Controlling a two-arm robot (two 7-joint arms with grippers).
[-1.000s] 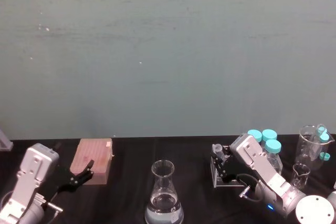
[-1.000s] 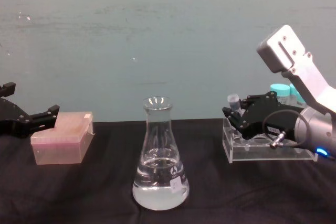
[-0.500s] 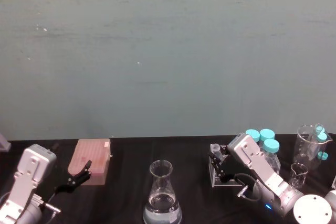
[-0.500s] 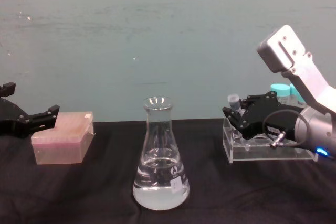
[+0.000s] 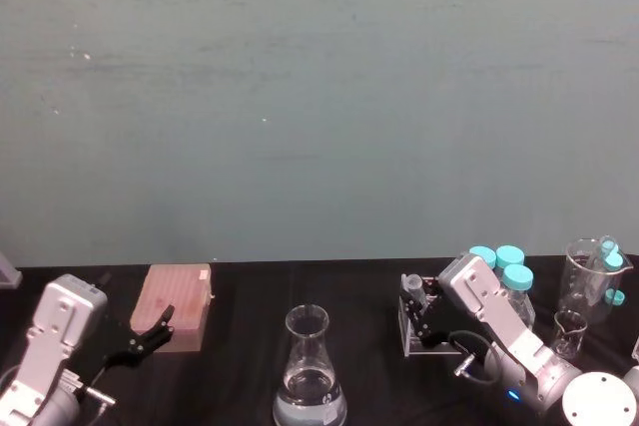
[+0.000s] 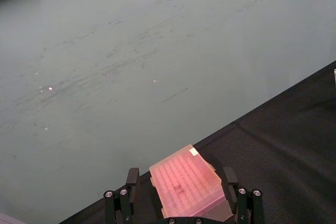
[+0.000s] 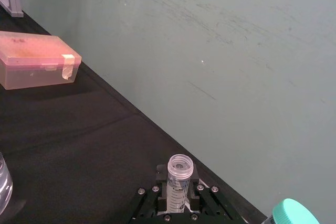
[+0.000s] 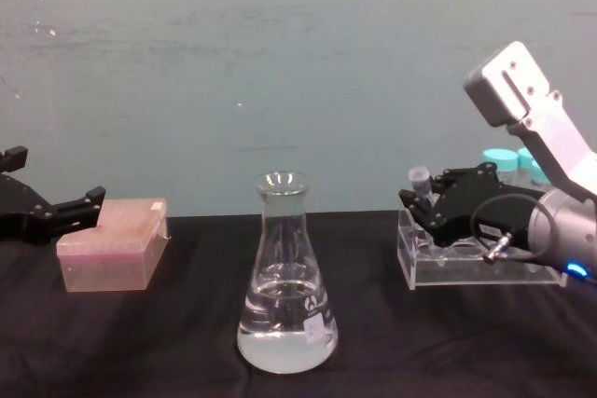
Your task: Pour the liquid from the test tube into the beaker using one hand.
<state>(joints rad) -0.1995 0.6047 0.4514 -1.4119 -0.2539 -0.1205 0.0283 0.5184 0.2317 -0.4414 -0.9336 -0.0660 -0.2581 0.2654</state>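
Lab: flask (image 8: 286,297), tube rack (image 8: 446,270)

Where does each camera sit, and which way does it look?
Head view: up high, looking forward and down; left end effector, right end effector, beaker show.
Chest view: lower, looking level across; both end effectors enter from the sides.
Left wrist view: on the left arm, facing the pink box, seen between its own open fingers.
Right wrist view: on the right arm, facing the test tube it grips.
Head and chest both see the beaker.
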